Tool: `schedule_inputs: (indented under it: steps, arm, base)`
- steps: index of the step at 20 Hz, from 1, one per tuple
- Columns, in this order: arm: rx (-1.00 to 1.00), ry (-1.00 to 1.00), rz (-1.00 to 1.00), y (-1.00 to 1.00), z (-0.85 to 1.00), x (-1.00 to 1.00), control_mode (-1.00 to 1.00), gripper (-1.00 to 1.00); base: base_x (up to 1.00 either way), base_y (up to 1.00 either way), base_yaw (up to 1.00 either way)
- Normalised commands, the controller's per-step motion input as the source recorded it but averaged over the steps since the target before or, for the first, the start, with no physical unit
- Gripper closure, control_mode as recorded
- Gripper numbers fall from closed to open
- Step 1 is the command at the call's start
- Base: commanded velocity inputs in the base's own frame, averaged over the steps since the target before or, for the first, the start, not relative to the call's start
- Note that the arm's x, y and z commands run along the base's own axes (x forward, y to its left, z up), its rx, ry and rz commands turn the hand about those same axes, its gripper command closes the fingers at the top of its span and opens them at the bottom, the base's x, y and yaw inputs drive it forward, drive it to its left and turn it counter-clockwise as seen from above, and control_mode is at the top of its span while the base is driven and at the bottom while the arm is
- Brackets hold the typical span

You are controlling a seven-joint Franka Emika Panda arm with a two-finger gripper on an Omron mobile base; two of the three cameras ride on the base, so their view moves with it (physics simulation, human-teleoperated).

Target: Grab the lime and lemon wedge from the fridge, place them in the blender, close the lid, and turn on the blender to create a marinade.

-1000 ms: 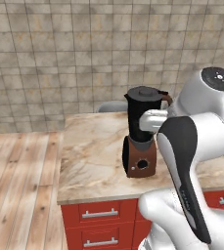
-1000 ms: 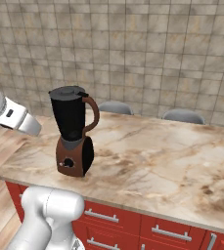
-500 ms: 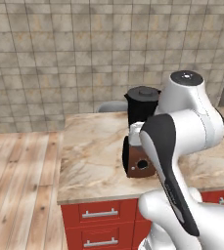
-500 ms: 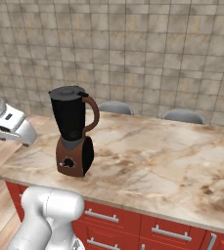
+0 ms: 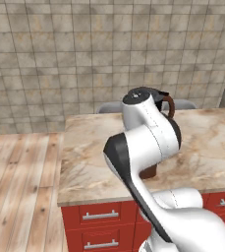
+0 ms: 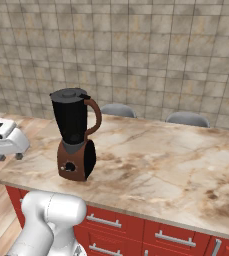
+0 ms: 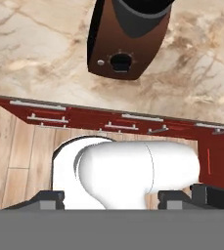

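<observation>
End effector [image 6: 6, 142] at 9 o'clock in right base view, hanging off the desk's left edge over wood floor; opening width cannot tell, nothing seen between fingertips [image 7: 52, 197] at hand view's bottom. Judged empty.

Blender [image 6: 75, 134] upright near front-left corner of the desk [image 6: 156, 170], at about 10 o'clock in right base view; knob [image 7: 119, 61] faces the front edge, handle toward 3 o'clock. Lid [image 6: 69, 93] seated on the jug. In left base view the arm's elbow covers most of the blender [image 5: 164, 104]; handle and jug top peek out at 1 o'clock.

No lime, lemon wedge or fridge found here; fruit judged not yet fetched.

Risks, judged:
- Elbow swinging close by jug: knock could tip blender, stands near desk edge.
- Lid already on: fruit arriving later blocked unless lifted first.
- Wide swing past desk corner: wrist could clip edge or the red drawers [image 7: 108, 122] below.
- Running blender now yields nothing.
</observation>
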Motion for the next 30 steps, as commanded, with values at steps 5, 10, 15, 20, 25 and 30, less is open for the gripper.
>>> schedule_inputs:
  steps: [5, 10, 15, 20, 25, 30]
  arm:
    - [-0.11, 0.20, 0.09, 0.08, -0.56, 0.32, -1.00, 1.00]
    - [-0.04, 0.18, 0.10, 0.00, -0.46, 0.39, -1.00, 1.00]
    - [-0.06, 0.03, 0.06, 0.00, -0.31, 0.48, -1.00, 1.00]
    - [-0.11, 0.03, 0.08, 0.00, -0.46, 0.44, -1.00, 1.00]
    - [-0.06, 0.17, 0.13, -0.06, -0.49, 0.39, -1.00, 1.00]
    - [-0.03, 0.08, 0.11, -0.02, -0.21, 0.46, -1.00, 1.00]
  base:
    - [0.00, 0.00, 0.00]
    - [0.00, 0.00, 0.00]
    - [0.00, 0.00, 0.00]
    - [0.00, 0.00, 0.00]
    - [0.00, 0.00, 0.00]
    - [0.00, 0.00, 0.00]
